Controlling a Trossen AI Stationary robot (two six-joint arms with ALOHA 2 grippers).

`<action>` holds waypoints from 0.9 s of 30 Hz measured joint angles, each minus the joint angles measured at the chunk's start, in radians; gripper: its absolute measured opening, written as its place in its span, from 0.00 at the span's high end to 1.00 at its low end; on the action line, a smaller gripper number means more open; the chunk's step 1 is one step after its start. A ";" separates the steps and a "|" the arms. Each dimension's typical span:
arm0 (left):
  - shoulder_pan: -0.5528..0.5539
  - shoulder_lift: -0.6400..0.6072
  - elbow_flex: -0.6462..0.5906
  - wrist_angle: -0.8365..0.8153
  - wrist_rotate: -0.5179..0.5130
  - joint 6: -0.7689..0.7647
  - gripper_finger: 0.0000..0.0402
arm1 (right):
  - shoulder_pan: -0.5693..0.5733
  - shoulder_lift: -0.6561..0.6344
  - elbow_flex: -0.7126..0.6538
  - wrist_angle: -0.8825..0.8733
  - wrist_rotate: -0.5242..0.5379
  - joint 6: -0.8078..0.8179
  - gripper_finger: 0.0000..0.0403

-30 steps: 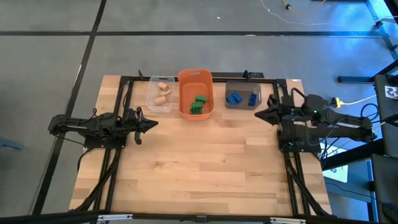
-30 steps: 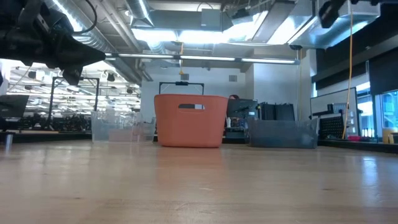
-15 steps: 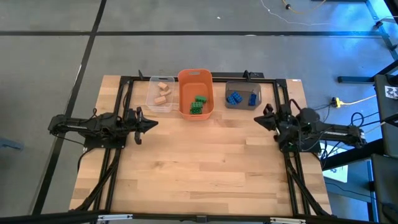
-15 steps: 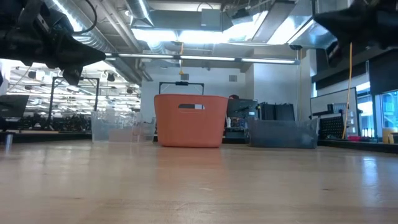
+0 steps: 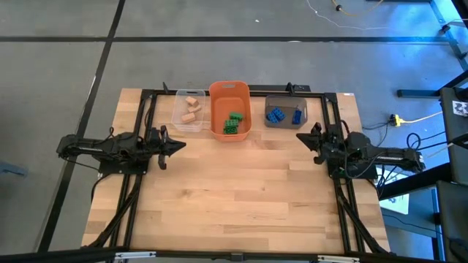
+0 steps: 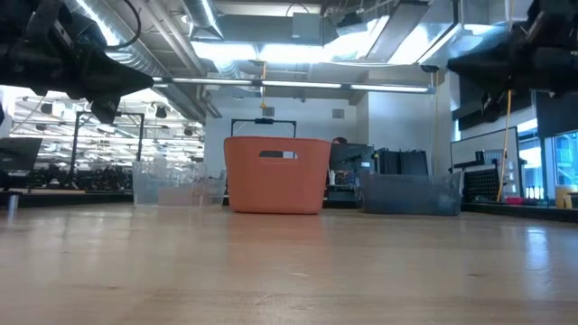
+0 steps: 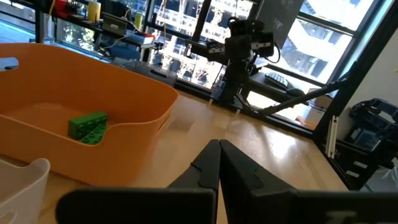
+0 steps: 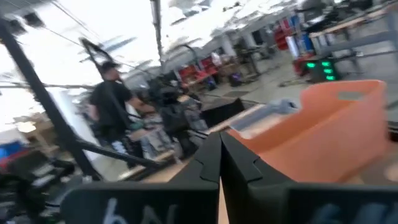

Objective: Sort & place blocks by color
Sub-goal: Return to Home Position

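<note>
Three bins stand in a row at the table's far edge. The clear bin (image 5: 190,109) holds pale tan blocks (image 5: 192,107). The orange bin (image 5: 230,109) holds green blocks (image 5: 233,123), one of which shows in the left wrist view (image 7: 87,126). The grey-brown bin (image 5: 286,112) holds blue blocks (image 5: 276,115). My left gripper (image 5: 181,144) hovers shut at the table's left side, pointing right. My right gripper (image 5: 300,137) hovers shut at the right side, pointing left, just near of the grey-brown bin. Neither holds anything.
A black frame (image 5: 234,92) runs along the table's far edge and down both sides beneath the arms. Bare wooden table top (image 5: 234,190) spreads across the middle and near part. A person (image 8: 115,102) shows in the room beyond the table in the right wrist view.
My right arm has drawn back, and its gripper has shifted slightly toward the table's left and near side while coming lower. The left arm and all the blocks have stayed in place.
</note>
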 joint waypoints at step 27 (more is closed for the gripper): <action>0.000 0.000 0.000 -0.001 0.000 0.000 1.00 | 0.080 0.018 0.001 -0.170 -0.120 -0.209 0.98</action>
